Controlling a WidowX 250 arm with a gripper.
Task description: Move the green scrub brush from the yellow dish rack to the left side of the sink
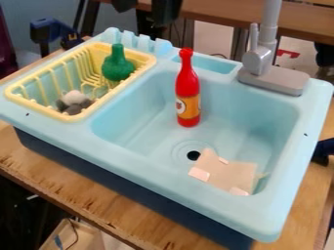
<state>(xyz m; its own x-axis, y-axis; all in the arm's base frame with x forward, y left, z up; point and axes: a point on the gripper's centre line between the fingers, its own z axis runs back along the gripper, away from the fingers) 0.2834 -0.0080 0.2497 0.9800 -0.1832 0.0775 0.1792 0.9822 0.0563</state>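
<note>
- Red bottle [188,93], like everything around it, is being borne by the largest support, the wooden table [85,197].
- Pale blue sink [130,158] is resting on that table, its deep walls probably keeping the bottle from rolling away.
- Yellow rack [39,108] is sitting in the sink's left side as seen, its slatted walls seemingly containing smaller items.
- Grey faucet [261,58] is rising from the back right corner, presumably placed to be facing the basin.
- Black gripper [145,17] is hanging at the top edge, behind the sink; its pincer is standing apart, gripping nothing.
- The bottle is occupying the basin's rear half, neck pointing toward the top of the view, long axis running nearly vertical there; whether it is leaning on the back wall, I cannot tell.
- Beige cardboard-like piece is lying flat beside the drain [194,155].
- Green pear-shaped object [118,69] is sitting stem-up at the rack's back; a grey-and-white item [73,99] is nestling nearer the front.
</note>
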